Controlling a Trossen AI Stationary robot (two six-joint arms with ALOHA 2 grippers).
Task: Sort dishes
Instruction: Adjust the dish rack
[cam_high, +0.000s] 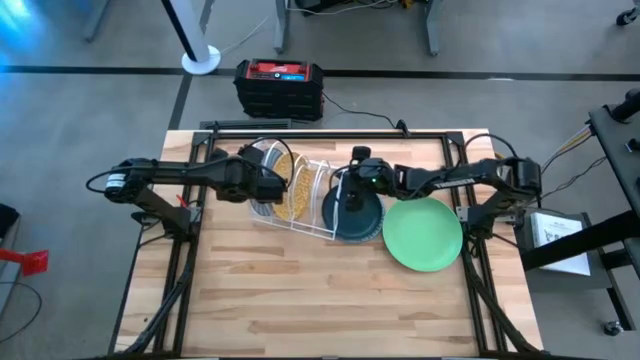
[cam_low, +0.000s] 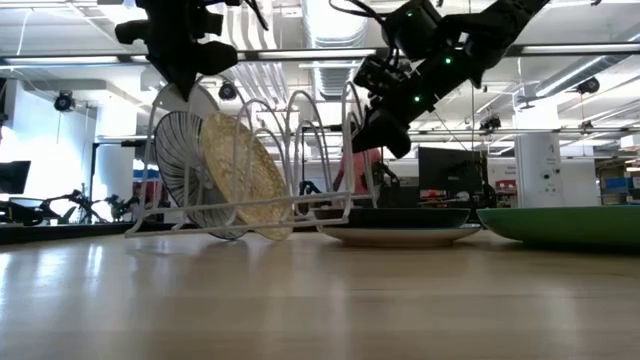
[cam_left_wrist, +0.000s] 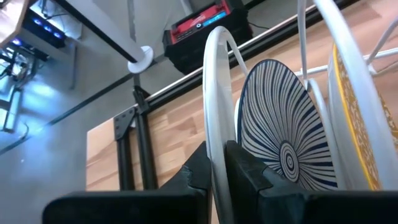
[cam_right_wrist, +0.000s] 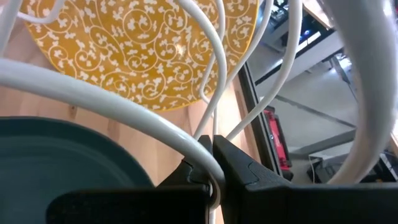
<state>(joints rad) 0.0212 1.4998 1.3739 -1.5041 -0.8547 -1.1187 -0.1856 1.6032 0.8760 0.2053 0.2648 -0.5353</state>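
A white wire rack (cam_high: 300, 195) stands mid-table. In its slots stand a blue-striped white plate (cam_left_wrist: 280, 137) and a yellow patterned plate (cam_right_wrist: 143, 50), both leaning. A dark teal plate (cam_high: 352, 218) lies flat at the rack's right end, and a light green plate (cam_high: 422, 234) lies flat to its right. My left gripper (cam_high: 268, 187) is at the rack's left end and is shut on a wire hoop. My right gripper (cam_high: 352, 190) is over the teal plate, at the rack's right end, shut on a wire. My left gripper pinches the rack's left end hoop (cam_left_wrist: 214, 134) between its two fingers, high on the hoop's arch (cam_low: 185, 85). The fingers slant down from the table's left. My right gripper pinches a thin rack wire (cam_right_wrist: 198, 154) at the rack's right end between its two fingertips. It slants down from the table's right, just above the teal plate (cam_right_wrist: 62, 162).
A black and red box (cam_high: 279, 87) sits on the floor beyond the table's far edge. Black frame rails (cam_high: 180, 260) run along the table's left and right sides. The nearest third of the wooden tabletop (cam_high: 320, 300) holds no objects.
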